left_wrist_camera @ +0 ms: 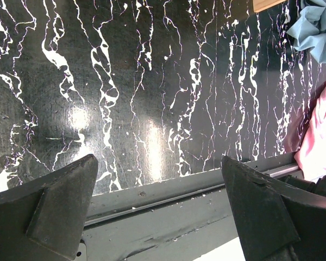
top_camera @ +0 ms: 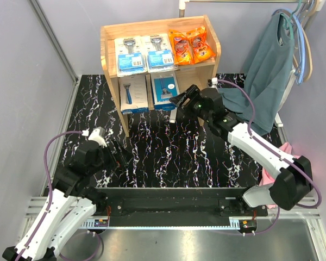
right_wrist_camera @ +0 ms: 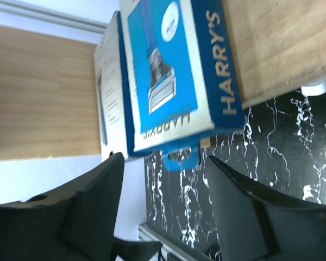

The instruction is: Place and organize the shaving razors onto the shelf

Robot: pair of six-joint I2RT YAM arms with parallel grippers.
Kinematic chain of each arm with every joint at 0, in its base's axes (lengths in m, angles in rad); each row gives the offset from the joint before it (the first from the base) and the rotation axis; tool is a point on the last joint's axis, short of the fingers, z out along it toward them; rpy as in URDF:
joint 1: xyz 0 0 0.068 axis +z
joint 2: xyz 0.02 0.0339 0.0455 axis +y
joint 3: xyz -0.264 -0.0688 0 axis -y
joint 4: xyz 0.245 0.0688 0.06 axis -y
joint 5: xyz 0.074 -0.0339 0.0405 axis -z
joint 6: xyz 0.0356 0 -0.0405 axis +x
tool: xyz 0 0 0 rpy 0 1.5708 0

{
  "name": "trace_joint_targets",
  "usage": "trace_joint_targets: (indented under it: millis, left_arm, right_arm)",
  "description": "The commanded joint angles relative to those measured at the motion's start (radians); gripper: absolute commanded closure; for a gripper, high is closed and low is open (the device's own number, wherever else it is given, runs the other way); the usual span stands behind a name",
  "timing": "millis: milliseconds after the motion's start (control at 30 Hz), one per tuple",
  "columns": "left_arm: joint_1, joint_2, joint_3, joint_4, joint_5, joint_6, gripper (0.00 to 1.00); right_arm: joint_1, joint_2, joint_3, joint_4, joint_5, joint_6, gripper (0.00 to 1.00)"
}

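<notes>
Two blisters (top_camera: 131,56), two boxes (top_camera: 164,89) and two orange packets (top_camera: 191,46) are seen on the shelf (top_camera: 111,54) — the right gripper (top_camera: 179,100), stretched toward eleven o'clock, and the left gripper (top_camera: 122,155) are held with fingers apart.

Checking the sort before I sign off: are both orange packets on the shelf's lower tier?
No, both orange packets lie on the top tier of the shelf, right of the blue blister packs.

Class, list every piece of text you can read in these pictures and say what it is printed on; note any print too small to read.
"HARRY'S": blue side edge of the white-and-blue box, right wrist view.
"HARRY'S": same box's front face, by the razor picture.
Print on the blister packs and orange packets on the shelf: too small to read.
</notes>
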Motion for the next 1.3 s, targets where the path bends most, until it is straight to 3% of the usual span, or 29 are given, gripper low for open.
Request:
trace_joint_targets:
  millis: [0, 233, 333, 833, 1267]
  left_arm:
    - [-0.004, 0.013, 0.040, 0.047, 0.026, 0.039, 0.01]
    - [-0.003, 0.091, 0.108, 0.034, 0.053, 0.104, 0.01]
    - [-0.004, 0.116, 0.134, 0.020, 0.041, 0.133, 0.01]
    - [-0.003, 0.183, 0.212, -0.049, -0.046, 0.200, 0.01]
    - [-0.004, 0.197, 0.205, -0.040, -0.056, 0.204, 0.01]
  right_arm:
    - [0.003, -0.099, -0.044, -0.028, -0.035, -0.032, 0.24]
    - [0.008, -0.231, -0.088, -0.222, 0.020, -0.129, 0.04]
    - [0.008, -0.283, -0.093, -0.331, 0.072, -0.182, 0.02]
    - [0.008, -0.505, -0.214, -0.635, 0.219, -0.273, 0.00]
    - [0.008, -0.607, -0.348, -0.639, 0.207, -0.238, 0.00]
